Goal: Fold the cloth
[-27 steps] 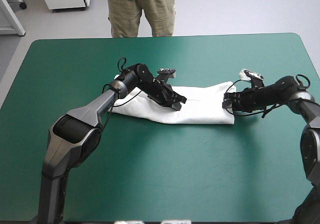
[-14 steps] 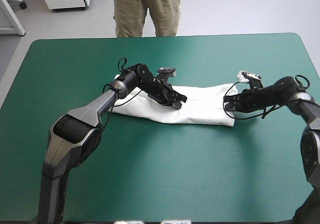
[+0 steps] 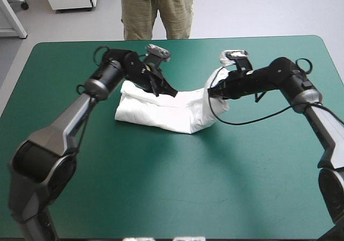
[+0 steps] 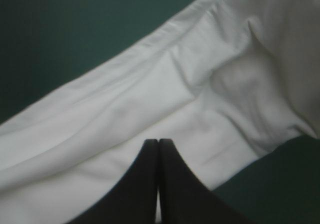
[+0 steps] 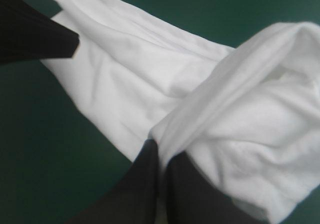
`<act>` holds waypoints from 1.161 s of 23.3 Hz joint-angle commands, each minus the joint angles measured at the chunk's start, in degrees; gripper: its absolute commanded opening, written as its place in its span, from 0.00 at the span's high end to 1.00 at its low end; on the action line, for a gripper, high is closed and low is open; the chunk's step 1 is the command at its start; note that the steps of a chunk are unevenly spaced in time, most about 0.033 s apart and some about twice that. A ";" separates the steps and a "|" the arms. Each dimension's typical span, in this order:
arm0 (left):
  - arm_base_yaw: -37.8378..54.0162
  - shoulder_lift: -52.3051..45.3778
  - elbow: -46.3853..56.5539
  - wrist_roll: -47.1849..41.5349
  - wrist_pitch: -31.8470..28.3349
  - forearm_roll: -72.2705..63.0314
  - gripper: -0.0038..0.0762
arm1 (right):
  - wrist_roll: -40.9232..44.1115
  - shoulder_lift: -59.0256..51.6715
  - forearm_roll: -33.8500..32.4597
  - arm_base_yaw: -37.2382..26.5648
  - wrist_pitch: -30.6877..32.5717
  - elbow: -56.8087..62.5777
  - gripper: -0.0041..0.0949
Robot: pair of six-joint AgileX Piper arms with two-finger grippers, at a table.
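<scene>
Right hand [image 5: 161,147] pinches T-shirt [image 3: 161,109], the held edge hidden

I log the T-shirt [image 3: 161,109] as matt white cloth, soft and creased. Table cover [image 3: 215,187]: teal-green, matt, smooth, faintly scuffed. Left gripper [image 4: 158,142]: black fingers [image 5: 35,36] matt, 1 face finely ribbed. Right gripper [image 5: 161,148]: matt black, smooth. Arm shells [image 3: 75,125] look semi-gloss.

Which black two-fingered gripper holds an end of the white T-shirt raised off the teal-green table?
The right gripper: it pinches the T-shirt's end, raised and curled over. The left gripper is shut over the part lying flat.
</scene>
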 commanded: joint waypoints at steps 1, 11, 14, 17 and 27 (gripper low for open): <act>1.93 -14.56 -1.70 -4.34 3.99 11.11 0.96 | 5.93 -1.37 -3.08 7.38 -1.94 -8.67 0.97; 8.62 -40.80 -1.70 -7.67 7.98 16.29 0.96 | 17.66 18.33 -9.73 23.77 0.41 -40.31 0.97; 8.62 -44.17 -1.70 -7.67 8.76 16.29 0.96 | 21.09 26.07 -12.00 25.51 3.05 -50.96 0.97; 8.62 -45.86 -1.70 -7.67 11.02 16.29 0.96 | 25.66 38.16 -18.59 27.18 8.93 -66.01 0.97; 8.62 -43.46 3.75 -7.91 11.01 18.82 0.96 | 18.31 44.49 -13.18 28.87 13.04 -75.26 0.40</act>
